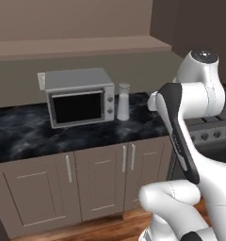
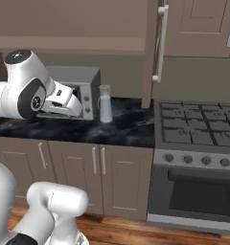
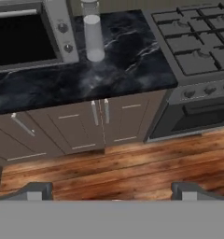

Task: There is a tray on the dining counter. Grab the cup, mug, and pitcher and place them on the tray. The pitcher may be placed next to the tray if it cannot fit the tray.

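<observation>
No readable text, label, brand, number or sign appeared anywhere. The microwave (image 1: 79,97) front and its knobs carried no legible marks, the stove (image 2: 197,125) knobs were blank, and the pitcher (image 1: 123,101) was plain.

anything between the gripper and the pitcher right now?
Nothing visible. The pitcher stands on the black worktop just right of the microwave, with bare marble in front of it. The open gripper hangs over the wood floor, well short of the cabinets.
</observation>
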Motion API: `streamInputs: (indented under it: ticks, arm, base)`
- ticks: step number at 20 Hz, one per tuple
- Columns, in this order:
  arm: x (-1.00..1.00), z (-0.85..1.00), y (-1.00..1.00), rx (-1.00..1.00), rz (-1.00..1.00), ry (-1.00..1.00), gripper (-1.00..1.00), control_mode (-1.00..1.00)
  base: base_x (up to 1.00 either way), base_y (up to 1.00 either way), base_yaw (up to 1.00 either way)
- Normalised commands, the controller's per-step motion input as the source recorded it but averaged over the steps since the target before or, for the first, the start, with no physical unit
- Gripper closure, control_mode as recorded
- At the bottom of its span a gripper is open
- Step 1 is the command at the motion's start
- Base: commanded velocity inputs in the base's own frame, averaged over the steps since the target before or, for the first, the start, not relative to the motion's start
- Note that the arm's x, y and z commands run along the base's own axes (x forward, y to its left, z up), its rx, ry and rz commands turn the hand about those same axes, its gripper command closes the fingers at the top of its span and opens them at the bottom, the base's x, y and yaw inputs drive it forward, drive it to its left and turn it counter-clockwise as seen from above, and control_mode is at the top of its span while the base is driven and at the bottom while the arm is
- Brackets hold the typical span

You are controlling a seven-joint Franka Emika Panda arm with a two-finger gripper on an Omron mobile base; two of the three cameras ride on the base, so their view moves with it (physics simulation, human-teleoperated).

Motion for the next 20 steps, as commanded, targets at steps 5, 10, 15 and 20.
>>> streamInputs:
  ticks: [5, 10, 15, 20]
  arm:
    - [0.00, 0.00, 0.00, 0.00, 0.00, 0.00, -1.00, 1.00]
    - [0.00, 0.00, 0.00, 0.00, 0.00, 0.00, -1.00, 1.00]
    - [0.00, 0.00, 0.00, 0.00, 0.00, 0.00, -1.00, 1.00]
    - [0.00, 0.00, 0.00, 0.00, 0.00, 0.00, -1.00, 1.00]
  base:
    - [0.59, 0.10, -0.12]
    - [0.86, 0.05, 0.00]
    - [0.75, 0.07, 0.00]
    - [0.48, 0.17, 0.00]
